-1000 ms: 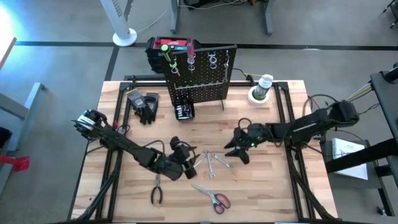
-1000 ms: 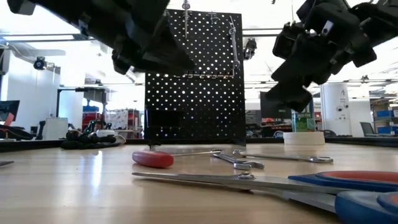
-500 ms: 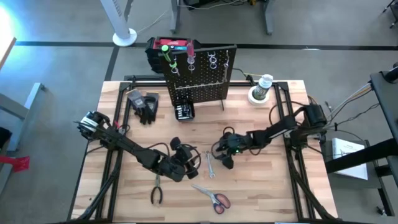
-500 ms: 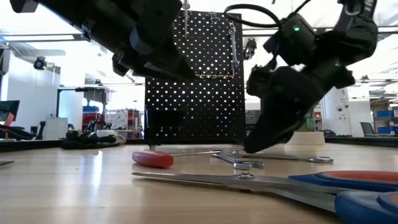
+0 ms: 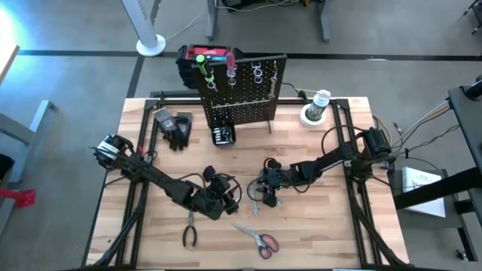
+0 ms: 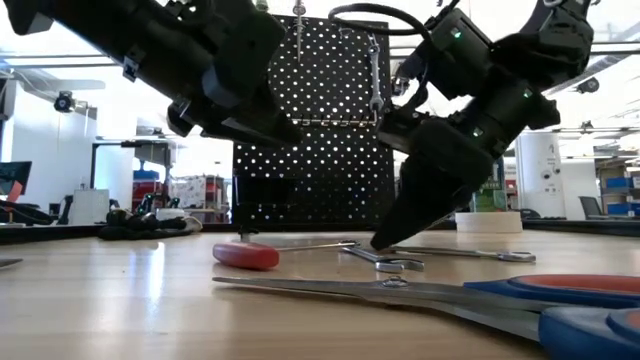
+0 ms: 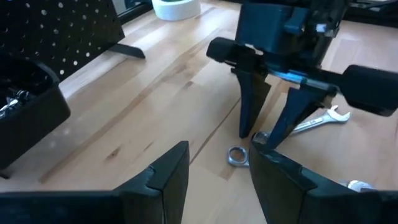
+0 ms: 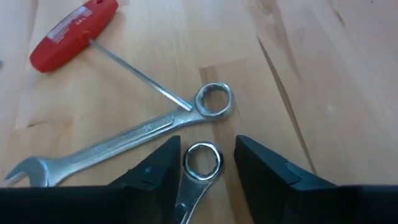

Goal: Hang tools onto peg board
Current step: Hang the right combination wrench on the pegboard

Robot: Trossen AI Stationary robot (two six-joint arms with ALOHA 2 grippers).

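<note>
Two silver wrenches [image 5: 257,202] lie flat on the table's middle, beside a small red T-handled tool [image 8: 74,25]. My right gripper [image 8: 208,155] is open, pointing down, its fingertips close to the table on either side of one wrench's ring end [image 8: 202,163]. It also shows in the high view [image 5: 265,199]. My left gripper [image 7: 217,168] is open and empty, hovering just left of the wrenches [image 5: 226,197]. Red-handled scissors [image 5: 260,239] and black pliers [image 5: 190,229] lie nearer. The peg board [image 5: 241,90] stands at the far edge with two screwdrivers [image 5: 202,64] and a wrench [image 5: 275,71] hanging.
Black gloves [image 5: 178,129] and a black box of bits [image 5: 223,134] lie in front of the peg board's left side. A white roll with a bottle [image 5: 316,109] stands at the far right. A red-and-black toolbox [image 5: 203,54] is behind the board.
My right gripper has gone toward the table's left edge and down, from above the table's right middle to the wrenches, and its fingertips now stand low around one wrench's ring end. The wrenches have stayed where they were.
</note>
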